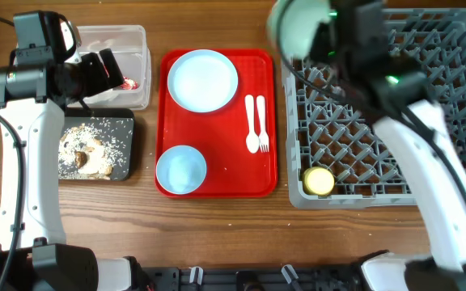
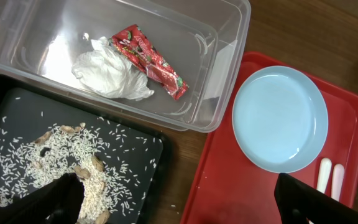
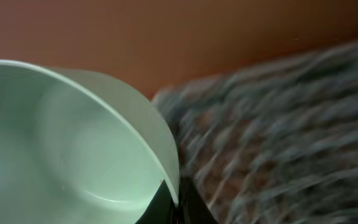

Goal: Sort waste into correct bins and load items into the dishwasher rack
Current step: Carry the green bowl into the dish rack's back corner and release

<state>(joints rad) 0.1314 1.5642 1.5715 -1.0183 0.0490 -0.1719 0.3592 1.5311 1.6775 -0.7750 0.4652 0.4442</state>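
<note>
My right gripper (image 3: 176, 202) is shut on the rim of the pale green bowl (image 3: 61, 149), held above the far left corner of the grey dishwasher rack (image 1: 459, 174); the bowl also shows in the overhead view (image 1: 298, 28). A yellow cup (image 1: 319, 181) stands in the rack's near left corner. My left gripper (image 2: 173, 199) is open and empty above the clear tub. The clear tub (image 2: 219, 62) holds the red wrapper (image 2: 151, 59) and white napkin (image 2: 110, 71). The blue plate (image 1: 203, 79), blue bowl (image 1: 181, 169), fork (image 1: 261, 121) and spoon (image 1: 251, 123) lie on the red tray (image 1: 217, 129).
The red serving tray sits between the bins on the left and the rack on the right. The black tray (image 1: 124, 129) lies in front of the clear tub (image 1: 136, 36). Bare wooden table (image 1: 217, 234) runs along the near edge.
</note>
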